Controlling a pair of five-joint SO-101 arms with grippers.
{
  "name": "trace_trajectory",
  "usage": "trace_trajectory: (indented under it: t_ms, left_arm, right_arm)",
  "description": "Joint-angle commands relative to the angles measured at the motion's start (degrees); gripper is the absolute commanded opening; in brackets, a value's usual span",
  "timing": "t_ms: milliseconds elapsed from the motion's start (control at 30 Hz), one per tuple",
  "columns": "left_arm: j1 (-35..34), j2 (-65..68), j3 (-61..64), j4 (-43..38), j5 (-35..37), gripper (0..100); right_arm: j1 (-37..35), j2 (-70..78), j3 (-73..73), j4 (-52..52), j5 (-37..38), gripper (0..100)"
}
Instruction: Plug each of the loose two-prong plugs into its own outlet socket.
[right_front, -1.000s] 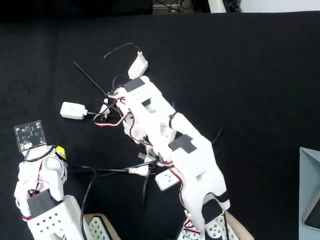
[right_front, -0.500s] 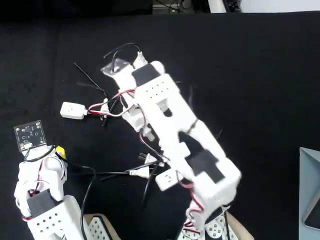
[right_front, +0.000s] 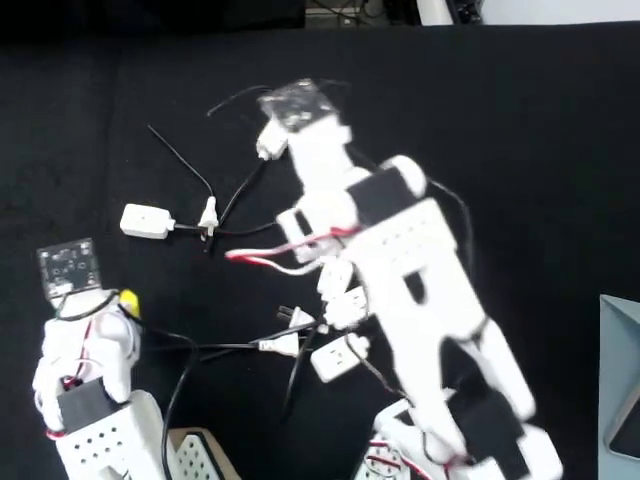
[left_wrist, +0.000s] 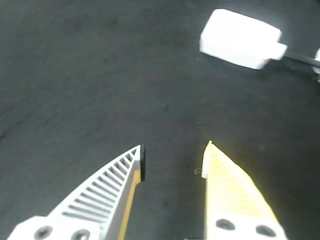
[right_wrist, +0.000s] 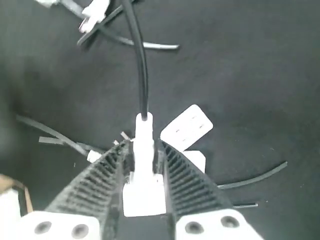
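One plug (right_wrist: 144, 167), white, on a thin black cord (right_wrist: 141, 75). It is clamped lengthwise between the ribbed fingers of your right pincer (right_wrist: 144, 145) and held above the desk (right_wrist: 250, 60) at the far side of the cord tangle. The cord leads away from the wrist. The prongs are hidden, so you cannot tell which way they face.

Handling, by judgement: light, with a hard moulded shell smooth enough to twist in the grip. The cord is limp but may tug sideways. Take any such plug across the flat sides of its body, never by the cord, and leave the prong end free.

One socket (right_wrist: 186, 127), white, slotted face up, lying loose on the desk apart from the held plug. It will likely slide when pushed, so expect to brace it.

Two more plugs on the desk:
- Loose plug (right_front: 283, 345), just beside the white pieces near the arm bases.
- Small plug (right_front: 208, 213), near the white block (left_wrist: 240, 39) at the end of a cord.

One left pincer (left_wrist: 175, 147), partly open and holding nothing. It is low over bare desk, well apart from the white block ahead of it.
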Motion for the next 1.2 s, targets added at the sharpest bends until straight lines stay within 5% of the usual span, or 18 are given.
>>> trace_trajectory:
  t_ms: [0, 367, 667, 1167]
  left_arm:
    - [3.8, -0.5, -1.5, -1.5, 0.0, 21]
    - [11.2, 3.3, -14.5, 3.0, -5.5, 21]
    - [28.8, 32.6, -37.6, 11.9, -5.1, 28]
    - [51.1, 83.4, -64.0, -0.4, 13.5, 29]
  right_arm:
    - [3.8, -14.5, 12.7, -9.6, -3.0, 1.2]
    - [18.5, -50.2, 43.7, -23.3, -6.3, 1.2]
    - [30.3, -59.2, 54.9, -30.5, -6.4, 1.2]
    - [40.2, -59.2, 55.0, -33.0, -8.8, 1.3]
